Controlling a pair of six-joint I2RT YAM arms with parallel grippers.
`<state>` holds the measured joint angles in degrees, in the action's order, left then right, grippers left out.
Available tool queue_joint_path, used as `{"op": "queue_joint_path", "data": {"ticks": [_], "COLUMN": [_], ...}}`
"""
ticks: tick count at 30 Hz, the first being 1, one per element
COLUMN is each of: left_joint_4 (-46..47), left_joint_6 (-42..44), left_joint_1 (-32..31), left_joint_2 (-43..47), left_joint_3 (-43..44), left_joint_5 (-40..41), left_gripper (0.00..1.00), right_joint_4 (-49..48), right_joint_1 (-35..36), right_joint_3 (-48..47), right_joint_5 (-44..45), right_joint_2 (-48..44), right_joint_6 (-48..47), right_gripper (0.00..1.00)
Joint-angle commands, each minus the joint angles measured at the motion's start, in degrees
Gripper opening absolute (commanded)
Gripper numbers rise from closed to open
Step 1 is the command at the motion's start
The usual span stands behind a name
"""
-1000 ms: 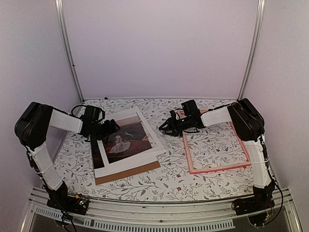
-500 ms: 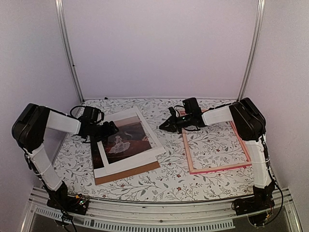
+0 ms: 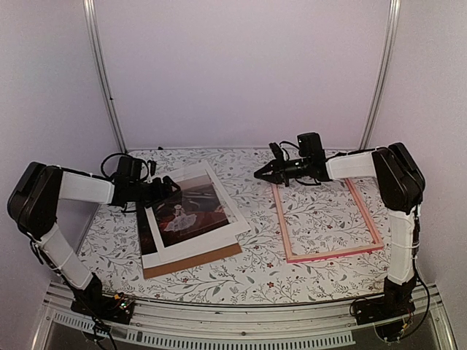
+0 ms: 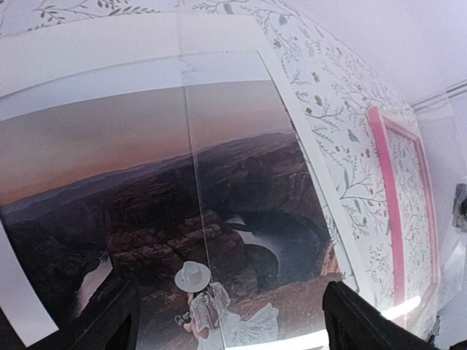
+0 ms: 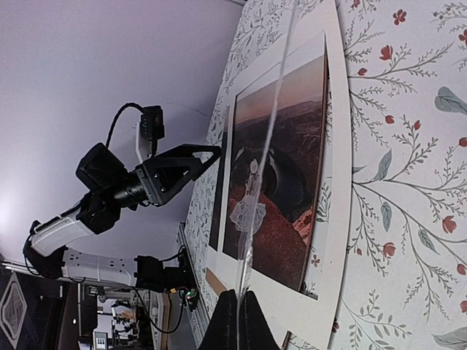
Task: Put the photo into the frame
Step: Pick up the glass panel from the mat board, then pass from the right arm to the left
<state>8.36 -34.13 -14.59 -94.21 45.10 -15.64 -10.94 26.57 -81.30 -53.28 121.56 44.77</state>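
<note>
The photo (image 3: 191,208), a dark reddish print with a small figure in white, lies left of centre under a skewed white mat (image 3: 228,235), on a brown backing board (image 3: 197,260). My left gripper (image 3: 165,191) is open and empty, low over the photo's left part; its fingers (image 4: 357,321) straddle the figure on the photo (image 4: 219,219). The pink frame (image 3: 336,253) lies flat at the right, with tablecloth showing through it. My right gripper (image 3: 263,173) hovers off the frame's far left corner. It (image 5: 237,315) is shut on the edge of a clear sheet (image 5: 266,146).
A floral tablecloth (image 3: 255,273) covers the table. White walls and two metal posts (image 3: 106,80) close in the back and sides. The pink frame's rail (image 4: 387,204) shows in the left wrist view. The left gripper (image 5: 197,164) shows in the right wrist view.
My right arm has swung back and to the right, carrying its gripper toward the far edge. My left gripper has risen slightly. The photo, mat and frame have not moved.
</note>
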Motion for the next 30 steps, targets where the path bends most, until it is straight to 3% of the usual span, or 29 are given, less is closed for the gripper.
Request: {"op": "queue_joint_path", "data": {"ticks": [1, 4, 7, 22, 30], "left_joint_4": [8.0, 13.3, 16.6, 22.7, 30.8], "left_joint_6": [-0.9, -2.8, -3.7, -7.0, -11.7], "left_joint_1": [1.4, 2.1, 2.3, 3.2, 3.3], "left_joint_2": [-0.2, -1.2, -1.8, -2.7, -4.3], "left_joint_3": [-1.7, -2.5, -2.5, -3.9, -4.7], "left_joint_5": [-10.1, -16.4, -19.5, -22.9, -27.7], "left_gripper": [0.89, 0.9, 0.99, 1.0, 1.0], "right_joint_4": [-5.8, -7.2, -8.3, -14.2, -16.4], "right_joint_1": [-0.6, -0.7, -0.7, -0.7, -0.6], "right_joint_3": [1.1, 1.3, 1.2, -0.7, -0.8], "right_joint_5": [-5.6, -7.4, -9.0, -14.8, -16.3], "right_joint_2": [-3.9, -4.5, -5.2, -10.1, -12.0], "right_joint_6": [-1.4, -1.1, -1.0, 2.7, 5.1], "right_gripper": [0.0, 0.0, 0.0, 0.0, 0.0]}}
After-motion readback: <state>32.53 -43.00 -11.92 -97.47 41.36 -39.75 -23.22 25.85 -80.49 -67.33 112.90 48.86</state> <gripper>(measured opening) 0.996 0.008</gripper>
